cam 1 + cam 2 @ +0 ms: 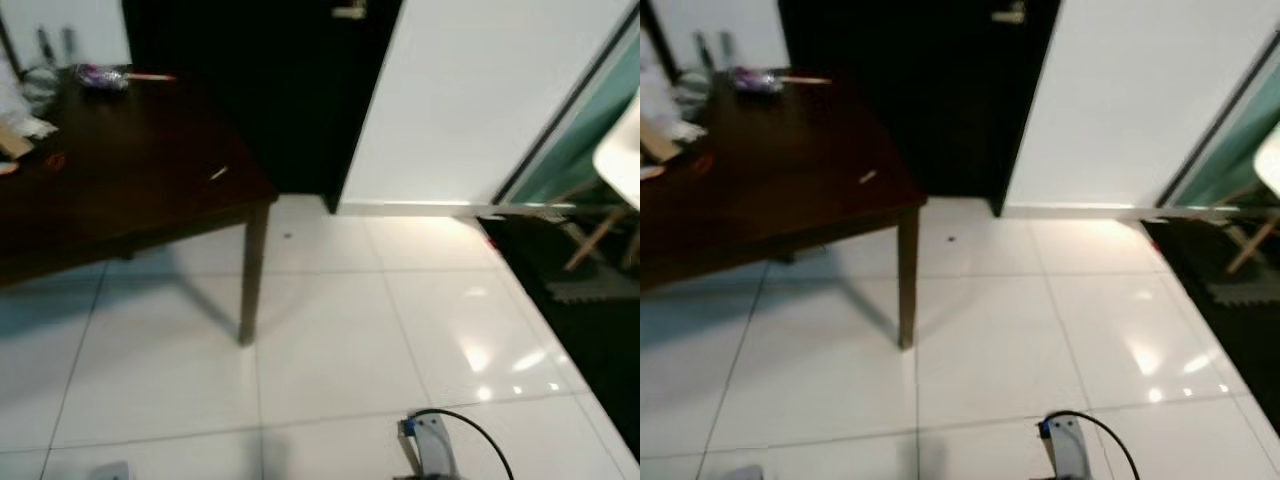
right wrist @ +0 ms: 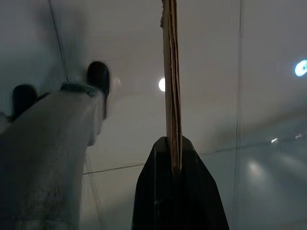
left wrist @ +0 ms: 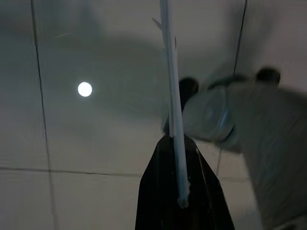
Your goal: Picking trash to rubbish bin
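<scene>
I face a white tiled floor (image 1: 330,340) with a dark wooden table (image 1: 130,190) to my left and a dark doorway behind it. No rubbish bin is in sight, so I judge I am carrying trash and should turn slowly to find it, arms steady. My left gripper (image 3: 180,191) is clenched on a thin white stick (image 3: 171,96). My right gripper (image 2: 175,187) is clenched on a flat brown strip (image 2: 170,72). Both point down over the tiles.
</scene>
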Available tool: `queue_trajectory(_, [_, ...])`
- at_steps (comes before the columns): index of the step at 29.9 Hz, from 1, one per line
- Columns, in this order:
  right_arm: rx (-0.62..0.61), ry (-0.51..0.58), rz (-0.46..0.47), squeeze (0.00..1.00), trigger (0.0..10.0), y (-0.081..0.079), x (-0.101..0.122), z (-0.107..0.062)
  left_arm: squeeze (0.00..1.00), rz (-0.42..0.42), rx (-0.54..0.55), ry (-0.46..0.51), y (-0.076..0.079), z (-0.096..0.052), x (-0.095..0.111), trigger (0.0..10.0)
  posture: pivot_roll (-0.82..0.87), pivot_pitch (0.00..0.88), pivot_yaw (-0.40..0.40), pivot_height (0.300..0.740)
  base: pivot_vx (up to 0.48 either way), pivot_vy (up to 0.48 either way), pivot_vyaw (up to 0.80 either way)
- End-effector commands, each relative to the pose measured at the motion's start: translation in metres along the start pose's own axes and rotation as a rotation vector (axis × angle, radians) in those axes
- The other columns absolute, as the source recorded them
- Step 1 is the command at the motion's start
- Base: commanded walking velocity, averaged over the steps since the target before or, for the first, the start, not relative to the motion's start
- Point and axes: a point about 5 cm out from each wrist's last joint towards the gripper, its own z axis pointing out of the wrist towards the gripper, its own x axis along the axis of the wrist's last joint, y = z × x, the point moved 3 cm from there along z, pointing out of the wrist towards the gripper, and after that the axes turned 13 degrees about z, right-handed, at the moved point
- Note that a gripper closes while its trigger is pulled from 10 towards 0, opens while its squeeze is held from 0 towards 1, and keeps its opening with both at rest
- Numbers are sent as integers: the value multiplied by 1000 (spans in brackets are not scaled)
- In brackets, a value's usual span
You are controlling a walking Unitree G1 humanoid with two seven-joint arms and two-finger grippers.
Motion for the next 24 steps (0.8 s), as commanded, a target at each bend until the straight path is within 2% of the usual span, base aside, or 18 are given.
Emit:
queue_trajectory(1, [-23,-33,-8,0,10000,7,-10,-1,0,5,-13,-24,7,-1,-7,10000,246,99,-102,740,0,0,-800])
queue_trajectory(13, [-29,-36,-28,0,10000,9,-10,-1,0,6,-8,-34,6,-1,-10,10000,250,101,-105,740,0,0,-800])
queue_trajectory(24, [-32,-38,-41,0,10000,9,-9,-1,0,31,-11,-23,4,0,-5,10000,246,86,-101,740,0,0,-800])
